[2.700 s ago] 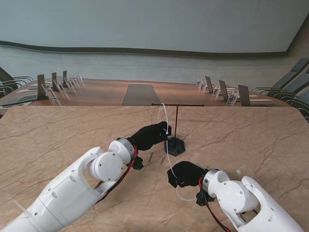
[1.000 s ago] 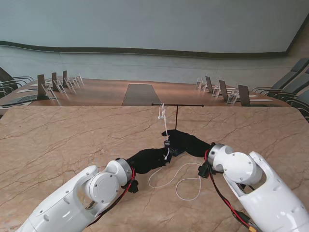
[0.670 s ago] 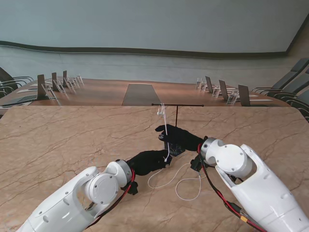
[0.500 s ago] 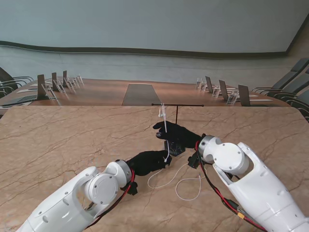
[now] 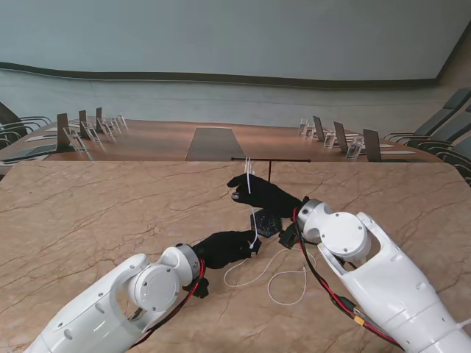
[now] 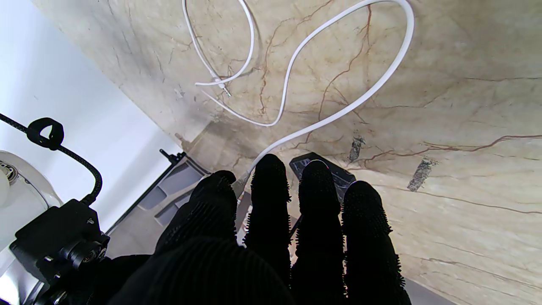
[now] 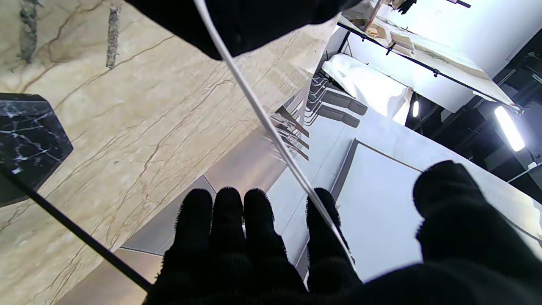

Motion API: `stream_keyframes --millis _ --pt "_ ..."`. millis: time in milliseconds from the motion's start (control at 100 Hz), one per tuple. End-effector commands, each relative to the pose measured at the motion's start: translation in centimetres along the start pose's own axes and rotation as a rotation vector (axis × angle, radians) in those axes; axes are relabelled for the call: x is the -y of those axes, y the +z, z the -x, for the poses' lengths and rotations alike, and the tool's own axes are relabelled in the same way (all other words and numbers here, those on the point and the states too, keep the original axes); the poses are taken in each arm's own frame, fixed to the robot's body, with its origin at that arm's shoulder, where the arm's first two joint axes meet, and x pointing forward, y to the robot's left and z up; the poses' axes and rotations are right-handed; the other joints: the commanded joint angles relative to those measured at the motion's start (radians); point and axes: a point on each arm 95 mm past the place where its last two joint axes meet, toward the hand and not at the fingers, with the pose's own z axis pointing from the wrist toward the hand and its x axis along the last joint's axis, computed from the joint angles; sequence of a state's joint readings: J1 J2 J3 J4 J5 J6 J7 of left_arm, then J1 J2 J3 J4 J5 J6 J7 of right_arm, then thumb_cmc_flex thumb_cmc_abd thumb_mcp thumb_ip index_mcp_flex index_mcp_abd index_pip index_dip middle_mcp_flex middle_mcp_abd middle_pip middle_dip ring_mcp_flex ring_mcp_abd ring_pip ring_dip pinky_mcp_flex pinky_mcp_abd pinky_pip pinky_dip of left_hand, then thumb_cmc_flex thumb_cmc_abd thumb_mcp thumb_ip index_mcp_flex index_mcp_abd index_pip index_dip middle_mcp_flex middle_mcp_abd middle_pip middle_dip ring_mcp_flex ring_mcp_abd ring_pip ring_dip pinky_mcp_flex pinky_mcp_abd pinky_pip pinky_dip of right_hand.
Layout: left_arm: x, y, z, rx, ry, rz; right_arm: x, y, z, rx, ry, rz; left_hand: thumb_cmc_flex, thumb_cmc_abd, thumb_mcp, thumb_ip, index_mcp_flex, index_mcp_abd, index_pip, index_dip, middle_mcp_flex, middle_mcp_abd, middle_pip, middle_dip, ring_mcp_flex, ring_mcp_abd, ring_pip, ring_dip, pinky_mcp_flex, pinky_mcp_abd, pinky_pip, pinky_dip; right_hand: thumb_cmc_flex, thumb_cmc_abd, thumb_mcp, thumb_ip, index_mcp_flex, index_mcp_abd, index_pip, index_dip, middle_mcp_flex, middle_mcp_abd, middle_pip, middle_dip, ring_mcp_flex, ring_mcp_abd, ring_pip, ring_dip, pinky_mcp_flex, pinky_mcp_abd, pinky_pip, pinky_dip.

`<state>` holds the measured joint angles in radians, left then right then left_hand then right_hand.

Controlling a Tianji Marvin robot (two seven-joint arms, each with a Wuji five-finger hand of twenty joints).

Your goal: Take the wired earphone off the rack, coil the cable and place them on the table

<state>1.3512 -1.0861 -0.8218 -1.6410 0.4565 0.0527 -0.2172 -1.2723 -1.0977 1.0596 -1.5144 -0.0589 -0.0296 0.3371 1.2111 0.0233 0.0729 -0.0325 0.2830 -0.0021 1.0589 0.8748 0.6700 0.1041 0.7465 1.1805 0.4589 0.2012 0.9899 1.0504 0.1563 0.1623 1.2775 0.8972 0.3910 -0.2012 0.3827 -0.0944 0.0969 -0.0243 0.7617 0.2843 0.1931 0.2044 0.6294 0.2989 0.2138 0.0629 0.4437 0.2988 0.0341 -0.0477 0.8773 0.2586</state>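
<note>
Left wrist view shows cable [image 6: 296,63] plug [image 6: 224,90] on table [image 6: 465,106].

We are working in a large conference hall or meeting room. Beyond the far edge of our marbled beige tabletop [image 5: 88,213] stands a long wooden conference table [image 5: 147,141], with small microphone or nameplate stands [image 5: 87,126] set in rows along both of its sides and dark office chairs [image 5: 440,125] drawn up at either end. Behind that runs a wide, plain pale wall [image 5: 235,37] with a dark curved band across it, as in a formal assembly room.
</note>
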Motion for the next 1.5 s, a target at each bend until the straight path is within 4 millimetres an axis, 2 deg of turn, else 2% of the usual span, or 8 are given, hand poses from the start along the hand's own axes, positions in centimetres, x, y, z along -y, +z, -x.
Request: stream_keyframes --millis 0,60,230,470,960,1490 --pt "-0.2 -0.1 -0.2 0.001 -0.002 0.004 0.2 0.2 -0.5 -0.017 0.005 -0.008 0.080 -0.007 0.016 0.013 -0.009 -0.026 0.035 0.005 0.012 -0.013 0.037 -0.013 0.011 0.003 0.014 0.009 -0.012 0.002 0.027 0.007 0.048 -0.004 -0.002 0.046 -0.005 -0.023 0.026 -0.015 0.017 0.007 0.022 0.013 0.017 0.008 0.020 0.010 0.010 -0.024 0.034 -0.014" --pt "-0.2 -0.1 -0.2 0.002 0.001 0.000 0.1 0.2 -0.5 -0.022 0.008 -0.010 0.080 -0.008 0.015 0.013 -0.008 -0.027 0.035 0.006 0.014 -0.014 0.037 -0.013 0.011 0.003 0.014 0.009 -0.011 0.003 0.027 0.007 0.115 0.023 -0.053 0.064 -0.009 -0.028 0.060 -0.031 0.020 0.005 0.022 0.015 0.020 0.004 0.019 0.012 0.013 -0.027 0.036 -0.013" --pt "0.2 -0.1 -0.3 0.000 0.008 -0.012 -0.1 0.0 -1.0 -0.044 0.018 -0.014 0.080 -0.009 0.014 0.013 -0.008 -0.026 0.034 0.006 0.013 -0.013 0.038 -0.013 0.011 0.003 0.014 0.009 -0.012 0.004 0.026 0.004 0.228 0.083 -0.025 0.074 -0.010 -0.038 0.104 -0.018 0.031 -0.002 0.022 0.015 0.026 -0.003 0.020 0.013 0.018 -0.031 0.038 -0.012" --pt "0.8 0.0 -0.6 -0.012 0.015 -0.024 -0.7 -0.2 -1.7 -0.088 0.028 -0.006 0.080 -0.011 0.013 0.013 -0.006 -0.026 0.032 0.004 0.015 -0.012 0.039 -0.013 0.013 0.002 0.013 0.008 -0.011 0.005 0.027 0.002 0.332 0.117 0.013 0.081 -0.008 -0.046 0.132 -0.009 0.052 -0.007 0.028 0.018 0.047 -0.006 0.026 0.015 0.039 -0.032 0.046 -0.008" --pt "2.4 0.2 -0.9 -0.035 0.013 -0.069 -1.0 0.1 -3.5 -0.160 0.107 -0.005 0.080 -0.017 0.006 0.010 0.003 -0.029 0.026 0.000 0.026 -0.012 0.033 -0.016 0.023 0.006 0.007 0.000 -0.007 0.011 0.027 -0.004 0.368 0.120 0.019 0.074 -0.012 -0.041 0.123 -0.016 0.027 -0.004 0.024 0.019 0.029 -0.006 0.015 0.012 0.034 -0.033 0.030 -0.014" --pt "4.5 0.3 -1.3 -0.062 0.033 -0.108 -2.4 0.2 -4.6 -0.221 0.151 0.019 0.080 -0.016 0.007 0.010 0.006 -0.027 0.019 -0.005 0.029 -0.010 0.032 -0.020 0.035 0.007 0.009 -0.002 0.007 0.017 0.035 -0.006 0.373 0.123 0.020 0.070 -0.012 -0.038 0.109 -0.024 0.012 -0.001 0.025 0.018 0.020 -0.005 0.012 0.010 0.033 -0.031 0.023 -0.017"
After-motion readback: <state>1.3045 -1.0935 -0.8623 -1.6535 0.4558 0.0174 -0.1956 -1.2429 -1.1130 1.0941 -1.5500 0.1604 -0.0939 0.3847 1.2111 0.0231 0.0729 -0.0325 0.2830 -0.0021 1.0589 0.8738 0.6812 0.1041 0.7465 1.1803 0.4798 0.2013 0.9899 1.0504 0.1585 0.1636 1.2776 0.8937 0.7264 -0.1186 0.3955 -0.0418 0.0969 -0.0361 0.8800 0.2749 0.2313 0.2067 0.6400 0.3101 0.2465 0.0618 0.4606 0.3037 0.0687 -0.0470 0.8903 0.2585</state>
